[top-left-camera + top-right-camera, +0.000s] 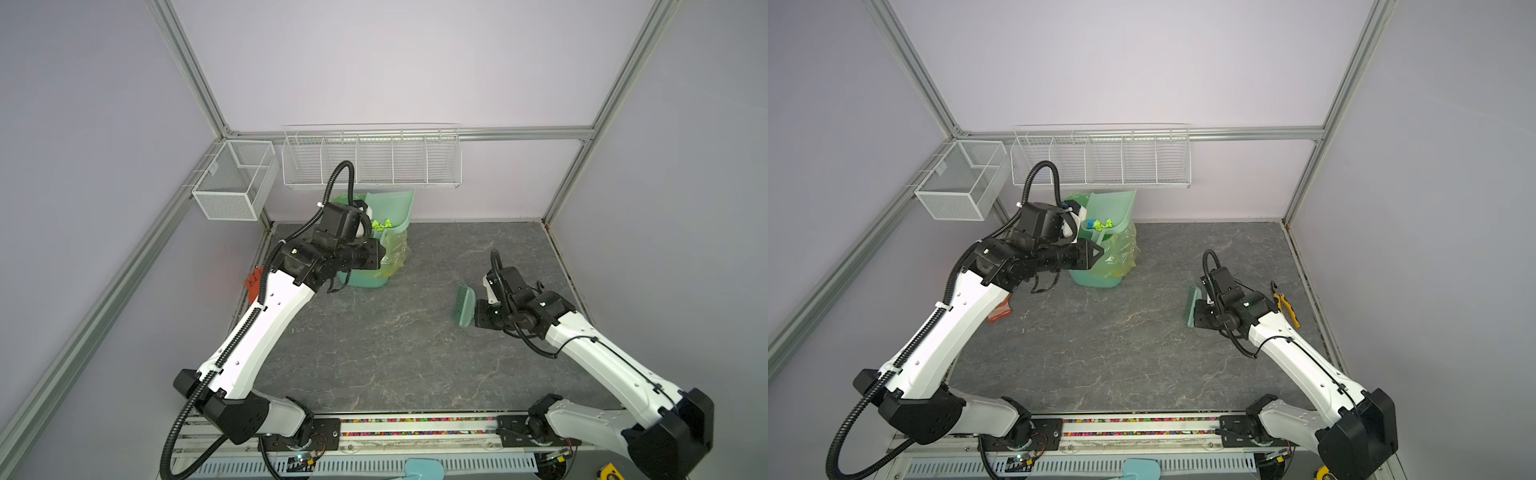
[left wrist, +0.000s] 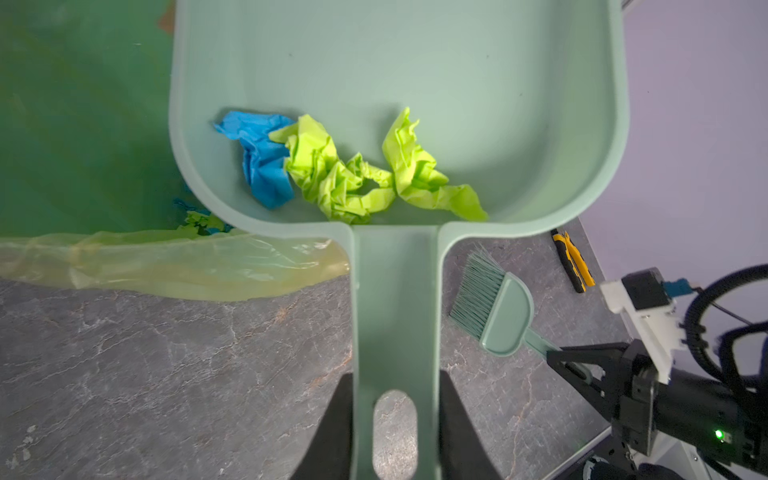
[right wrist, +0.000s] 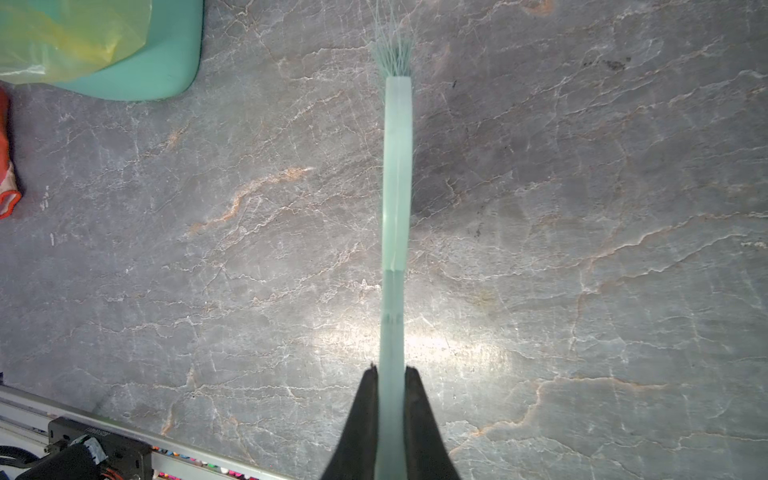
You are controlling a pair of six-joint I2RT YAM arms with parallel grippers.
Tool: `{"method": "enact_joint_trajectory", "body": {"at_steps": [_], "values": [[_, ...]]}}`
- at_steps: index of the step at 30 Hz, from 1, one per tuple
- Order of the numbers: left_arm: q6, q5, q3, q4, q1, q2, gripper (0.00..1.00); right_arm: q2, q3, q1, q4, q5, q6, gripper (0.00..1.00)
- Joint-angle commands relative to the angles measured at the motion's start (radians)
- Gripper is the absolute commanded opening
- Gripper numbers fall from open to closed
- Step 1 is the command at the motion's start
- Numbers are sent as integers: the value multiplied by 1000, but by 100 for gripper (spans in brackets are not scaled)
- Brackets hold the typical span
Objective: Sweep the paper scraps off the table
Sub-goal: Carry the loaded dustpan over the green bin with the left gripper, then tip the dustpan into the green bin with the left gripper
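Note:
My left gripper (image 2: 395, 386) is shut on the handle of a pale green dustpan (image 2: 415, 62), which is held tilted over a green bin (image 1: 365, 280) lined with a yellowish bag. In the pan, near the handle end, lie paper scraps: a blue wad (image 2: 266, 162) and two lime green wads (image 2: 332, 178). They show in both top views (image 1: 381, 225) (image 1: 1102, 225). More scraps (image 2: 199, 218) lie inside the bin. My right gripper (image 3: 392, 374) is shut on the handle of a green brush (image 1: 464, 305), held just above the table (image 1: 395, 340) at the right.
An orange-red glove (image 1: 1000, 311) lies at the table's left edge beside my left arm. Yellow-black pliers (image 1: 1285, 309) lie at the right edge behind my right arm. A white wire rack (image 1: 370, 158) and a mesh basket (image 1: 235, 178) hang on the back walls above the bin.

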Motion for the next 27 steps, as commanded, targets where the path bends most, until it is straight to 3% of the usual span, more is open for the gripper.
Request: {"method": "enact_joint_trajectory", "body": {"at_steps": [1, 11, 19, 27], "values": [[-8, 64, -1, 8, 54, -34, 0, -13, -15, -4, 17, -18, 7, 7], [-128, 283, -138, 163, 189, -44, 0, -7, 5, -4, 11, -41, -4, 7], [-209, 396, -219, 288, 267, -45, 0, -23, 12, -4, 16, -45, 5, 7], [-379, 587, -345, 530, 345, -45, 0, -51, 25, -4, 7, -44, 19, 7]]}}
